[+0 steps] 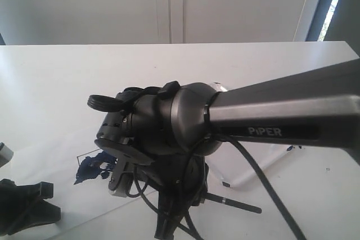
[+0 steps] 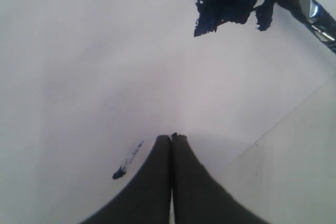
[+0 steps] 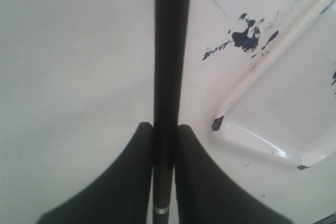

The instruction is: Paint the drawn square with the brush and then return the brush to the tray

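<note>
Three views examined.

Exterior: the right arm (image 1: 281,111), a grey metal link lettered PiPER that ends in a rounded black wrist, reaches across and tilts down over the white desk (image 1: 50,82). The drawn square (image 1: 93,167), smeared with ragged dark blue paint, lies on paper towards the left of the desk's camera-side edge. The brush (image 1: 242,205), a thin black rod, juts from beneath the wrist, close to the clear round-cornered tray (image 1: 264,170). Plain white wall panels stand behind the desk.

Left wrist: the left gripper (image 2: 171,139) is over matte white paper (image 2: 79,77), its tapered black fingers pressed together on nothing. The silver ferrule sits beside the blotched square.

Right wrist: the right gripper (image 3: 165,127) is clamped on the smooth brush handle. The glossy, paint-flecked tray rim lies just beside it.
</note>
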